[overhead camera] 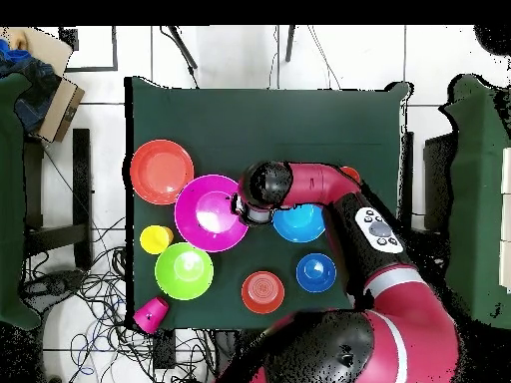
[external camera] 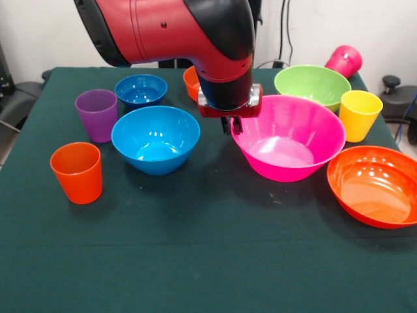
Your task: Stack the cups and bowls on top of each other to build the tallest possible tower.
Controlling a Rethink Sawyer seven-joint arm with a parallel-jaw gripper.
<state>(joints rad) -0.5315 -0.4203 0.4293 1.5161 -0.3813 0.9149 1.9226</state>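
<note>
My gripper hangs low at the rim of the very large pink bowl, on the side facing the medium blue bowl. Whether it grips the rim is not clear. The lime green bowl, yellow cup and large orange bowl stand around the pink bowl. The small blue bowl, purple cup and orange cup stand apart. The arm half hides the small orange bowl.
The magenta cup lies on its side at the table's corner, beyond the green bowl. Nothing is stacked; every piece stands alone on the dark green cloth. Cables trail on the floor beside the table.
</note>
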